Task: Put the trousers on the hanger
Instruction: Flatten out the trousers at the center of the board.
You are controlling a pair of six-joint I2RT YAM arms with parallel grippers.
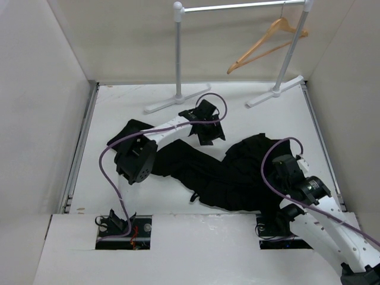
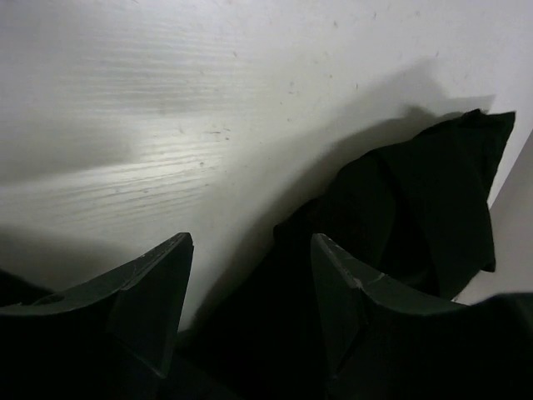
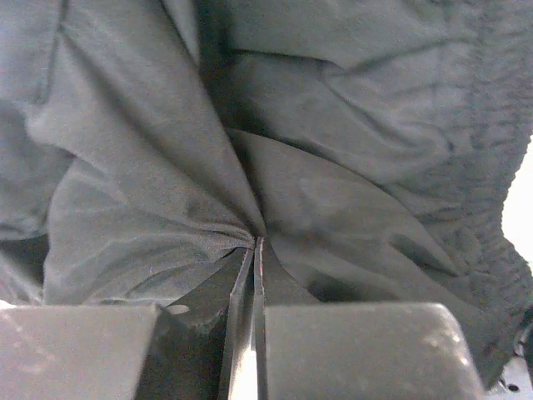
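Pinching a fold of the plain black soft fabric trousers (image 3: 333, 208), our right gripper (image 3: 255, 243) is clamped tight on the cloth. We log the left gripper (image 2: 250, 242) part open above the white table (image 2: 166, 125), beside a trouser leg. Trousers lie crumpled mid-table; the tan wooden triangular hanger (image 1: 278, 27) hangs from the grey metal rail stand (image 1: 178, 53) behind.
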